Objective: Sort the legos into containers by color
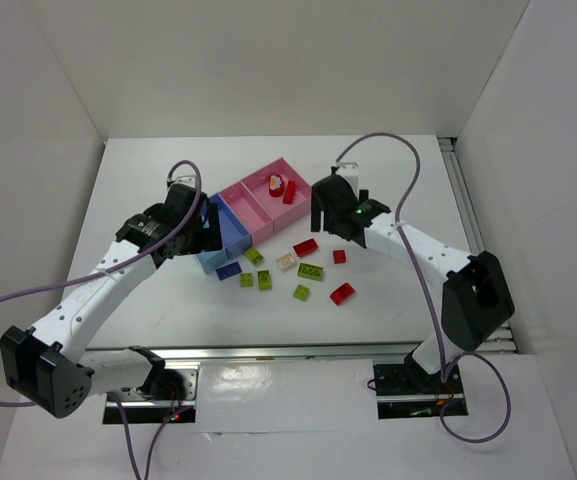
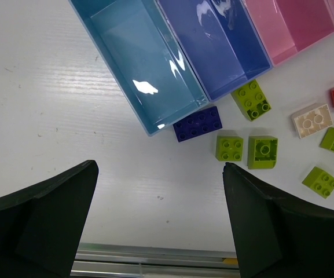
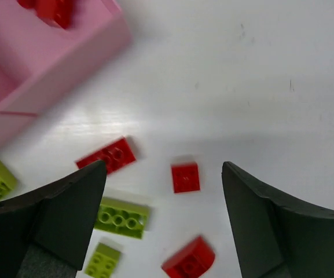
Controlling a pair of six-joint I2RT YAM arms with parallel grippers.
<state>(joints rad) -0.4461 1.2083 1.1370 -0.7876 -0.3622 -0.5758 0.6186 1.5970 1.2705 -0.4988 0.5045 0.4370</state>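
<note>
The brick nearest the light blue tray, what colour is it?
The brick is dark purple, clearest in the left wrist view.

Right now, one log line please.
left gripper open, empty | right gripper open, empty | red legos in pink tray | other legos loose on table

**Twin build in white and black**

The left arm and right arm match: white tubular links between bulky black joint housings, on black bases. A thin lilac cable loops loosely along each. A small green light glows at the right wrist. The left claw and right claw have broad, matte black wedge fingers.
</note>
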